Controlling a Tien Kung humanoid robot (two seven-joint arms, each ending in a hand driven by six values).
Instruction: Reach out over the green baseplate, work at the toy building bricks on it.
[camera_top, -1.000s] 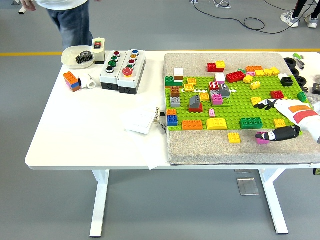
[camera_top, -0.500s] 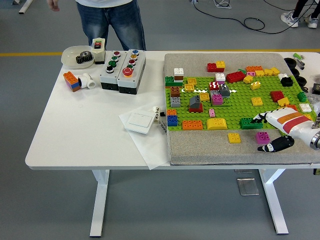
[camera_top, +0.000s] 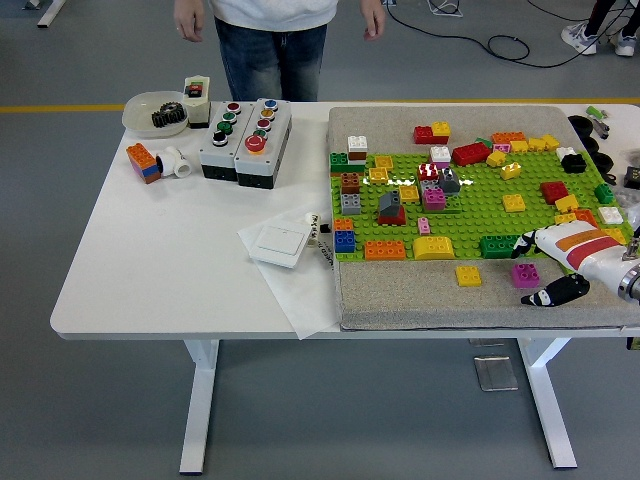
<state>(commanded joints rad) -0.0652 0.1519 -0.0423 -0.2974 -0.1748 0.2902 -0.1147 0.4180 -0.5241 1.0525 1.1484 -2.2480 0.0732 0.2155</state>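
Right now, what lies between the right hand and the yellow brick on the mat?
Head view: one magenta brick lies between the right hand and the yellow brick; elsewhere, bare mat.

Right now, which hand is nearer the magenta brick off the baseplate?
Right. The right hand sits just beside the magenta brick, fingers open, not gripping. The left hand is out of view.

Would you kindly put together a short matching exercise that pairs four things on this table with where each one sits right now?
Things:
1. magenta brick
2. black gear
3. white switch plate
4. blue brick

Places:
A. in the white bowl at the table's far left
B. on the grey mat, off the green baseplate, beside the right hand
C. at the baseplate's near left corner
D. on the sheet of paper left of the mat

Pairs: 1-B, 2-A, 3-D, 4-C
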